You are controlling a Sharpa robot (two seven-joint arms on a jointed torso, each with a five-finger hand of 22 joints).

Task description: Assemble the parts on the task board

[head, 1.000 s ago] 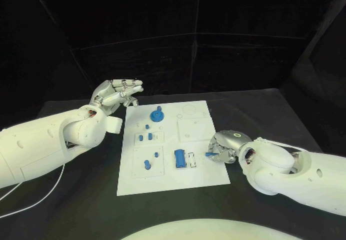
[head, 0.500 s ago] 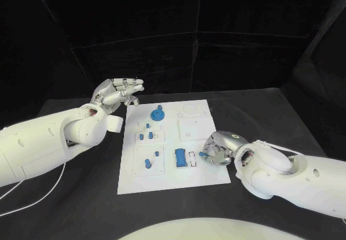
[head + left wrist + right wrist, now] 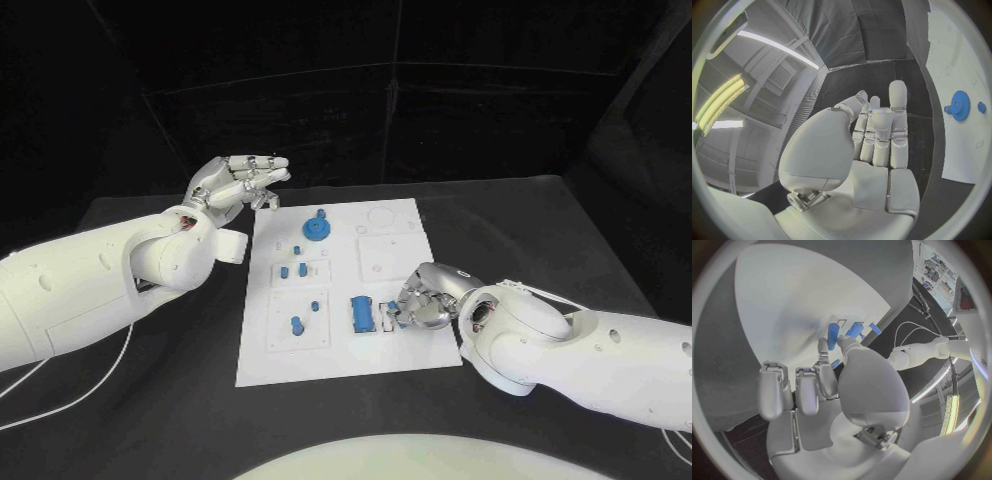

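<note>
The white task board lies mid-table. On it are a blue gear at the far end, small blue pegs on its left half, and an upright blue block nearer the front. My right hand hovers low over the board just right of that block. It pinches a small blue part between thumb and a finger. The right wrist view shows this part at the fingertips, with the block beyond. My left hand is raised off the board's far left corner and holds nothing; the gear lies past it.
The black table surrounds the board. My bulky right forearm lies to the right of the board. My left forearm runs along the board's left side. A white cable trails at the front left.
My right hand has moved left across the board with the small blue part, from the right edge to beside the blue block. The left hand has hardly moved.
</note>
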